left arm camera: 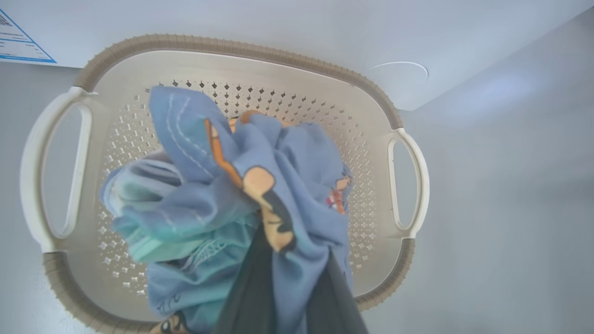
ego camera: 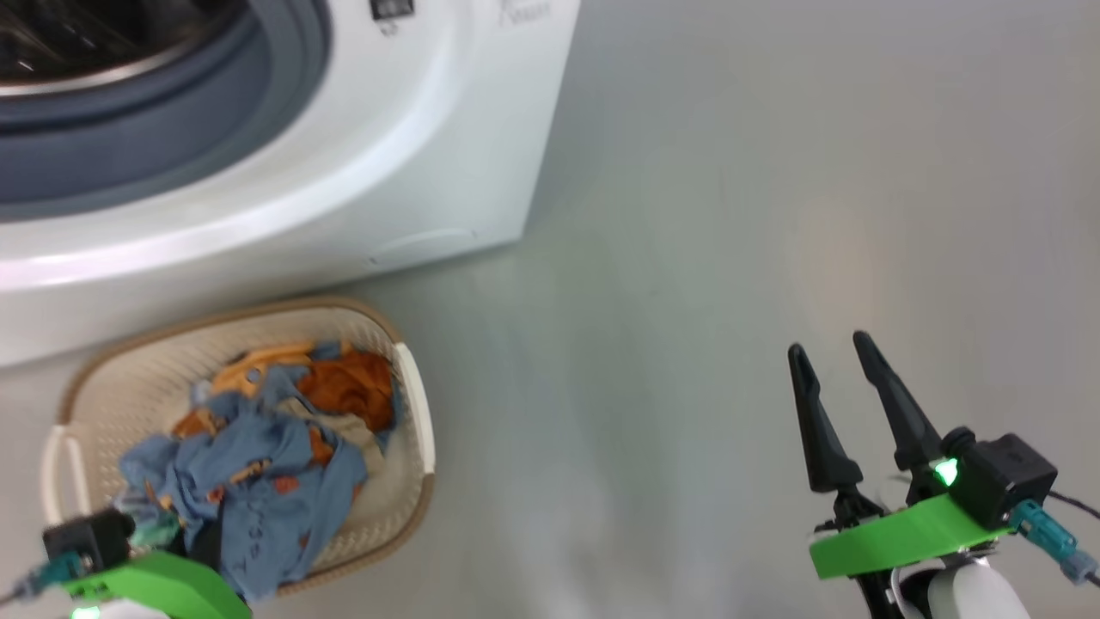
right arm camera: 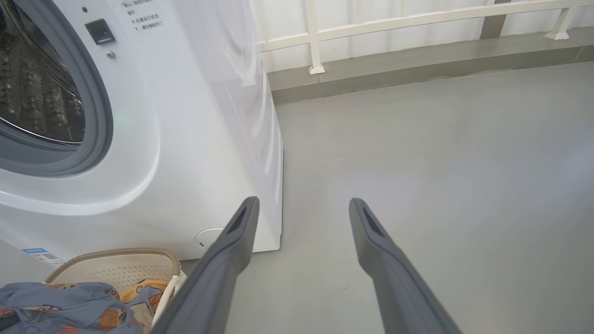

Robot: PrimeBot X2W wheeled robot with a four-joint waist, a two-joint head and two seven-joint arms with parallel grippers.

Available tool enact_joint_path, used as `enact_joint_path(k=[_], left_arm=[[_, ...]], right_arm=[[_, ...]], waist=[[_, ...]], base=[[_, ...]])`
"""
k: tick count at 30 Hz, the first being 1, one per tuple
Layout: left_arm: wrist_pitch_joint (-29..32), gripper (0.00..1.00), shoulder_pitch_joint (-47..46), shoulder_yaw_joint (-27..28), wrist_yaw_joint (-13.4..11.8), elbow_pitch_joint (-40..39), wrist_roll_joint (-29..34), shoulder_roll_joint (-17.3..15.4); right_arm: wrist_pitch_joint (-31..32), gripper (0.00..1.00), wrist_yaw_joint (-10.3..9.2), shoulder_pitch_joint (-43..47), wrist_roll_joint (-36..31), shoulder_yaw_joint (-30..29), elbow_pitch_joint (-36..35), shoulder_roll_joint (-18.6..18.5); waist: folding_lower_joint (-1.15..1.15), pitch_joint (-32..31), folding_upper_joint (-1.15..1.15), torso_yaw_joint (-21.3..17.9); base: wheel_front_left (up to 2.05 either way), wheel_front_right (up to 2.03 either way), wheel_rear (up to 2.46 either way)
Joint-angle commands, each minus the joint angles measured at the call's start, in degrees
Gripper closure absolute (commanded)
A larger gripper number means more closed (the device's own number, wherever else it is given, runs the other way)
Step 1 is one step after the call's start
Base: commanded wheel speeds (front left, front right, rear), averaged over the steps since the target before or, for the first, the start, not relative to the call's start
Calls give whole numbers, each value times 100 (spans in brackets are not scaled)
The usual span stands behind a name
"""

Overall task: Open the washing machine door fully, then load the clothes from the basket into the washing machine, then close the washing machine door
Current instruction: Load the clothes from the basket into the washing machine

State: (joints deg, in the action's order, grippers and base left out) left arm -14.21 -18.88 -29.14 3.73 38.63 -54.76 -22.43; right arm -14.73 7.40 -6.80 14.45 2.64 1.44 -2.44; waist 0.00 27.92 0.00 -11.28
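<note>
Left wrist view: left gripper (left arm camera: pixel 294 246) is clenched on the clothes (left arm camera: pixel 209 185), pinching a bunch of the light-blue garment btw its two dark fingers, w/ cloth bulging over the tips. The grip sits right above the basket (left arm camera: pixel 232 44), so whatever sags drops back inside, not onto the floor (ego camera: pixel 687 258).

Head view: most of the pile lies in the basket, blue on top, orange & cream bits under it. Prob. the lift-out step of loading.

Washing machine (ego camera: pixel 387 172) stands just behind the basket. Its drum mouth (ego camera: pixel 86 52) is uncovered inside the grey gasket (ego camera: pixel 172 146), so the door step looks done.

Right gripper (ego camera: pixel 827 342) hangs released, fingers spread wide over bare floor, well apart from basket & machine. That looks like parking clear of the left arm's path.

In the way: gasket lip & basket rim could snag trailing cloth. Round lower cap (left arm camera: pixel 399 76) & blue label (left arm camera: pixel 18 46) sit near the basket but are no obstacle. White railing (right arm camera: pixel 417 21) is far behind.
</note>
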Motion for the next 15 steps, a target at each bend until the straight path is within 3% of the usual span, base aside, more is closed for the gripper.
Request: enact_joint_path(k=[1, 15], left_arm=[[-78, 100, 271, 352, -83, -259, 172, -100], [-78, 100, 2009, 1673, -570, -2200, 1902, 762]], right_arm=[[-27, 0, 9, 169, -93, 75, -85, -43], [-27, 0, 9, 838, -407, -165, 171, -43]], waist=[[0, -796, 0, 396], [0, -2139, 0, 820]], base=[[0, 0, 0], [0, 0, 0]])
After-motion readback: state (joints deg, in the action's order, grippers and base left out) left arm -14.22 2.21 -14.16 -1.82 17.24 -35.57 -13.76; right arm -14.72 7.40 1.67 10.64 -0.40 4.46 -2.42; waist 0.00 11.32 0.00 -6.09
